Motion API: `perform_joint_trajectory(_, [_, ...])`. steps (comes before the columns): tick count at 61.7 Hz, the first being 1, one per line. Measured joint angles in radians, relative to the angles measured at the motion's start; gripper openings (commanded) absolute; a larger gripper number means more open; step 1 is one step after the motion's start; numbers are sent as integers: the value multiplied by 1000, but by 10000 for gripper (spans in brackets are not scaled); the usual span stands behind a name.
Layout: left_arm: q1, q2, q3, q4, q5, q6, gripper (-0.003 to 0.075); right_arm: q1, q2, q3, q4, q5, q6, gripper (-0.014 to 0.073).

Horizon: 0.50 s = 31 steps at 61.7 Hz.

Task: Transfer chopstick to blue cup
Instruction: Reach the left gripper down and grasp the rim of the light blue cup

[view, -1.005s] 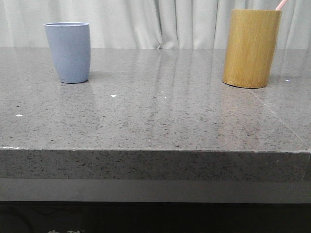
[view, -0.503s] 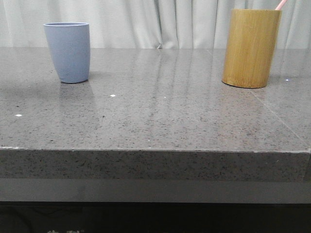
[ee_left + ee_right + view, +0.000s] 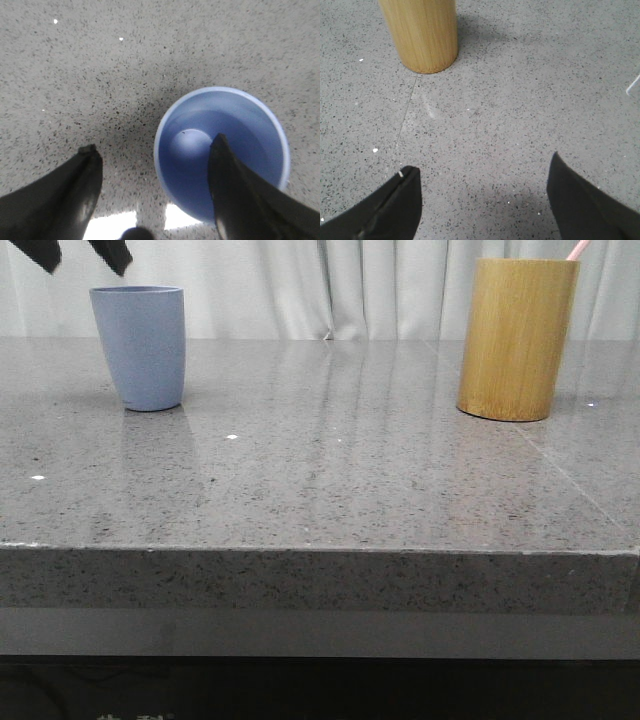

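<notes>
The blue cup point(image 3: 140, 345) stands upright at the far left of the grey stone table point(image 3: 330, 480). Its empty inside shows in the left wrist view point(image 3: 240, 130). My left gripper point(image 3: 82, 254) hangs open and empty just above the cup's rim; in its wrist view point(image 3: 155, 150) one finger lies over the cup's mouth and the other over the table beside it. The tip of a pale-pink chopstick point(image 3: 578, 249) sticks out of the tan cylinder point(image 3: 516, 338) at the far right. My right gripper point(image 3: 482, 167) is open and empty above bare table, apart from the tan cylinder point(image 3: 420, 32); it is out of the front view.
A pale curtain point(image 3: 330, 290) hangs behind the table. The table's front edge point(image 3: 320, 550) runs across the front view. A thin seam point(image 3: 402, 125) in the stone leads from the tan cylinder's base.
My left gripper has come into the front view at the top left, above the blue cup. The cups and the chopstick have not moved.
</notes>
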Motion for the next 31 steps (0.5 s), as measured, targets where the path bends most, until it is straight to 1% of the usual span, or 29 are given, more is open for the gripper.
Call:
perform_joint_trajectory(10, [0, 80, -60, 0, 17, 0, 386, 0, 0, 0, 0, 0, 0, 542])
perform_joint_trajectory(15, [0, 106, -73, 0, 19, 0, 349, 0, 0, 0, 0, 0, 0, 542])
perform_joint_trajectory(19, [0, 117, -80, 0, 24, 0, 309, 0, 0, 0, 0, 0, 0, 542])
perform_joint_trajectory(31, [-1, 124, -80, 0, 27, 0, 128, 0, 0, 0, 0, 0, 0, 542])
